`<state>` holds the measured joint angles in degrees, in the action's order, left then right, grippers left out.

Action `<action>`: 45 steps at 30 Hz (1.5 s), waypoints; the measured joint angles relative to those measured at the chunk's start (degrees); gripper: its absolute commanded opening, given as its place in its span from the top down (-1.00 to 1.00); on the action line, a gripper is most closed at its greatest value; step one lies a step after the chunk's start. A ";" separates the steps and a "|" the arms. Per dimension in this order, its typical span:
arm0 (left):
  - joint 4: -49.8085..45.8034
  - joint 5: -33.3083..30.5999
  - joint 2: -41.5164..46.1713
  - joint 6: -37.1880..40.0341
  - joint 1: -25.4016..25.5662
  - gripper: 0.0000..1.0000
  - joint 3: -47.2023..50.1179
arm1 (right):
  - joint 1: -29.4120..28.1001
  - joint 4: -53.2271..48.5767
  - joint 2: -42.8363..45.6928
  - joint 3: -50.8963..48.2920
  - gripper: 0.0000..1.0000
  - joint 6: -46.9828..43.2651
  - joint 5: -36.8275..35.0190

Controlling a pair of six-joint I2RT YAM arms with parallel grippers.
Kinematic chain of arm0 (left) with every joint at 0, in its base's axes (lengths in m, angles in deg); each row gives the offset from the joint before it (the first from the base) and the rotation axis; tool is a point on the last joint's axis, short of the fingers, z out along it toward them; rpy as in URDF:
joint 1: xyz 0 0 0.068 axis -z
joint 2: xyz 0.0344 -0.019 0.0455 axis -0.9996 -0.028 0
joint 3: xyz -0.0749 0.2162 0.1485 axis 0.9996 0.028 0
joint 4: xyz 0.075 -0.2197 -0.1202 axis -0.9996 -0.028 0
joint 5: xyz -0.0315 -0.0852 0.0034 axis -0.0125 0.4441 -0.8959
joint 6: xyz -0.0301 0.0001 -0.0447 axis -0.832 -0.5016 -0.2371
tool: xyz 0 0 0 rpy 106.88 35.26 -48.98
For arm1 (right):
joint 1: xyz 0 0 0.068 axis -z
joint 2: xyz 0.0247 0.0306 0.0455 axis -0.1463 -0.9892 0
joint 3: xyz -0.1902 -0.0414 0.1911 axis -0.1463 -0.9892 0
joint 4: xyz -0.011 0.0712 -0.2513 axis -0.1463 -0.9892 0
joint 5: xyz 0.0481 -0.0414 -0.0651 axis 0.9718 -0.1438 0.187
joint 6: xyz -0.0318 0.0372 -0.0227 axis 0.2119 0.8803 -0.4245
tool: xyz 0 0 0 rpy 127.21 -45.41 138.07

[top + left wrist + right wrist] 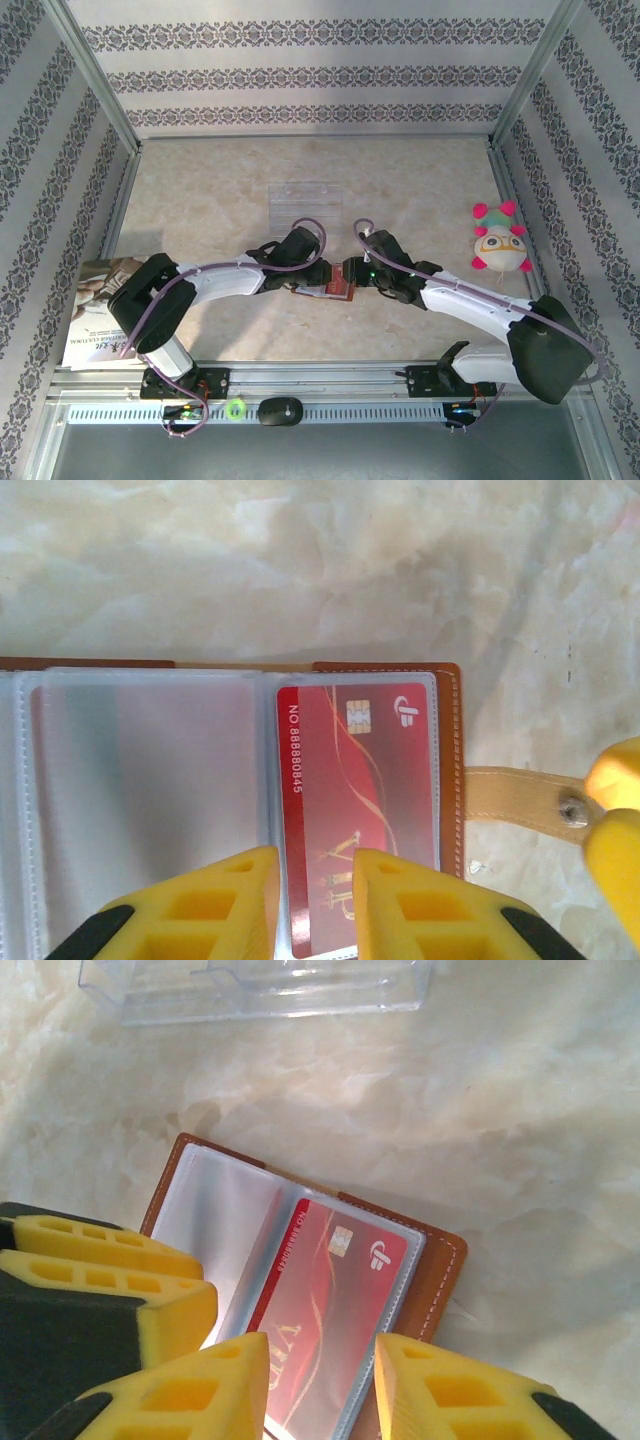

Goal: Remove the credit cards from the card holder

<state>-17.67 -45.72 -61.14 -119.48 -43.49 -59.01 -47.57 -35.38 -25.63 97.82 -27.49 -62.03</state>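
The wallet (325, 291) lies open on the table (220, 200) at the centre of the top view, between the two grippers and just below the clear tray (305, 205). It is brown leather with pale stitching along its edge. A tan tab (510, 795) with a metal snap sticks out at the right of the left wrist frame. Inside are clear plastic sleeves (150, 770), cloudy at the left. The rightmost sleeve holds the red card (355, 800), which carries a gold chip, a white logo, a white number down its left side and gold swirls. The left gripper (315, 865) sits at the bottom of that frame, its fingers part-way apart astride the card's left edge. Whether they touch the sleeve I cannot tell. The right gripper (320, 1350) has its fingers spread over the card's lower end, with nothing pinched between them.
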 measured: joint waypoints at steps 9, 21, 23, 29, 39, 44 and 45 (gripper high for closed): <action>-4.35 -2.51 1.75 0.31 -0.33 0.48 2.67 | 0.00 -0.48 -3.04 0.96 0.35 -1.01 4.24; -5.18 0.87 8.66 1.79 -1.90 0.22 0.48 | 0.00 -1.99 -11.58 3.69 0.53 -1.70 5.75; -3.76 2.93 6.99 1.68 -1.88 0.23 -1.27 | 0.00 -1.99 -12.20 3.67 0.54 -1.68 5.01; 1.31 7.65 -1.66 -0.94 -1.84 0.18 -2.36 | 0.02 -1.09 -13.51 3.10 0.56 -1.46 4.02; 5.27 8.81 -5.42 -5.16 -1.86 0.28 -0.09 | 1.20 2.97 -13.66 0.48 0.56 -0.55 4.74; 6.16 8.72 -5.09 -5.95 -1.95 0.42 0.87 | 2.84 6.75 -14.08 -0.74 0.57 -0.63 7.85; 6.16 8.68 -5.05 -6.05 -1.95 0.45 1.01 | 3.06 7.34 -14.45 -0.74 0.59 -0.63 8.37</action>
<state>-11.50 -37.04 -66.19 -125.53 -45.43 -58.00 -44.51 -28.04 -40.07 97.07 -28.12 -53.65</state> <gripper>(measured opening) 0.295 0.215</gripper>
